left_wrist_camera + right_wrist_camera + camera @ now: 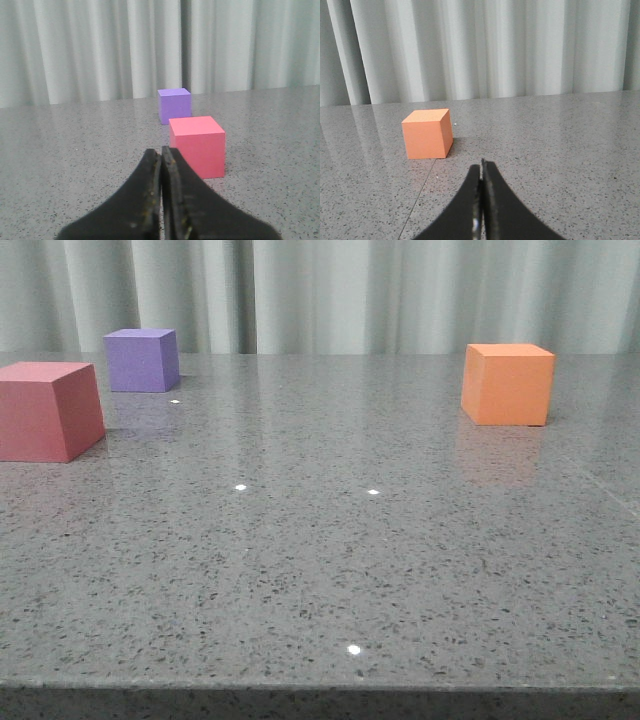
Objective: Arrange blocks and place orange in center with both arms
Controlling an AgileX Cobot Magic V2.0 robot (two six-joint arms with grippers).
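front view: orange cube [508, 384] seen far right on table [320, 570], pinkish-red cube [48, 410] and purple cube [142, 359] far left. both claws pressed closed, nothing held. right gripper [481, 200] best opened wide, squared to orange faces before approach.

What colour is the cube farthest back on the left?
Purple cube, clearest in the front view.
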